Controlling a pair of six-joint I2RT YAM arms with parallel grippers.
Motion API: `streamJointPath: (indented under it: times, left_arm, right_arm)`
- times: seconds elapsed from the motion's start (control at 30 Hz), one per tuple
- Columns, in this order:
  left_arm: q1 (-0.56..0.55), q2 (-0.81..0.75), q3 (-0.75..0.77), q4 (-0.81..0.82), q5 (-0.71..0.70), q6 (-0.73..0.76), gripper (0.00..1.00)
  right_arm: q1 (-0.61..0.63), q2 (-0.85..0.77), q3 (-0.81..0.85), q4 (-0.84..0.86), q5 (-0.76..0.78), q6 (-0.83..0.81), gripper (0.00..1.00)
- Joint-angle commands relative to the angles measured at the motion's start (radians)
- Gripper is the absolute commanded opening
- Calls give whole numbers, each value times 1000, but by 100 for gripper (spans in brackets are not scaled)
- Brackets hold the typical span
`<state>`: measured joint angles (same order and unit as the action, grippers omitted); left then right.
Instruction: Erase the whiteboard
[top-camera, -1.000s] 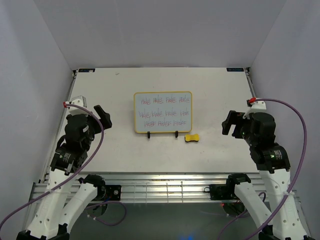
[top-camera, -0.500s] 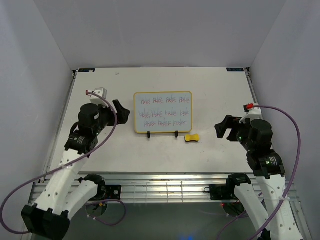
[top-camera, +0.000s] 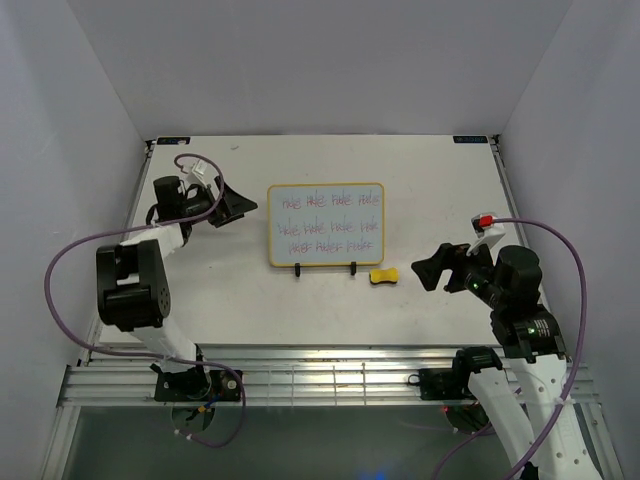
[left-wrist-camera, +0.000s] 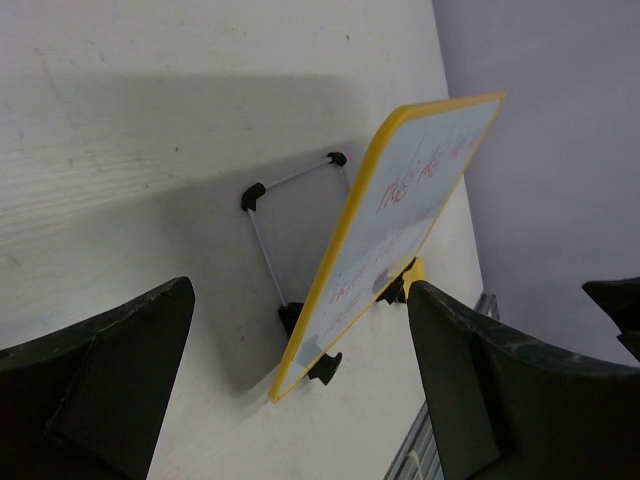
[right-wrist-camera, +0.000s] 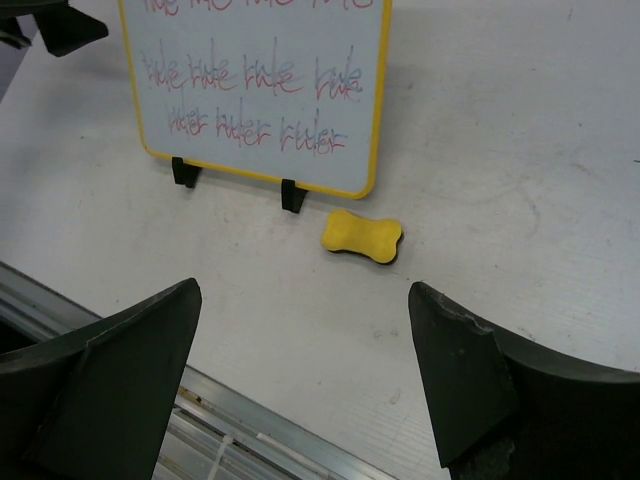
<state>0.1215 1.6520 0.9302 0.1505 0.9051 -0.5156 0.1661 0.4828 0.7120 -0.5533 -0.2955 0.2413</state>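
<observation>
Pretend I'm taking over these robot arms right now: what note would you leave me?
Left gripper: open, empty, off the whiteboard's left edge.
Right gripper: open, empty, right of the sponge, not touching it.
Whiteboard: propped on its stand mid-table, three rows of pink writing.
Sponge: on the table by the board's near right corner.
Done: nothing erased.
To do: grab sponge, wipe board, probably bracing it with the other arm.
</observation>
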Motion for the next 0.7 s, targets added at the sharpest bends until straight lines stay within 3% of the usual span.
streamJointPath:
  times: [0.0,0.13,0.3,0.53,0.6,0.67]
  left_arm:
    - [4,86,29,330,288,-76,98]
    - [-35,176,64,455,419,-106,98]
    - [-147,304,131,501,457,-112,97]
    - [-172,417,217,581,505,-198,81]
    - [-178,419,222,606,506,-216,69]
    - [-180,427,232,615,509,-231,67]
  right_arm:
    - [4,-18,-6,41,-71,-10,90]
    - [6,-18,7,16,-53,-25,90]
    - [7,-15,10,12,-59,-34,90]
    - [7,0,33,-13,-63,-39,90]
    - [7,2,35,-10,-68,-37,90]
    - [6,4,33,-2,-73,-31,90]
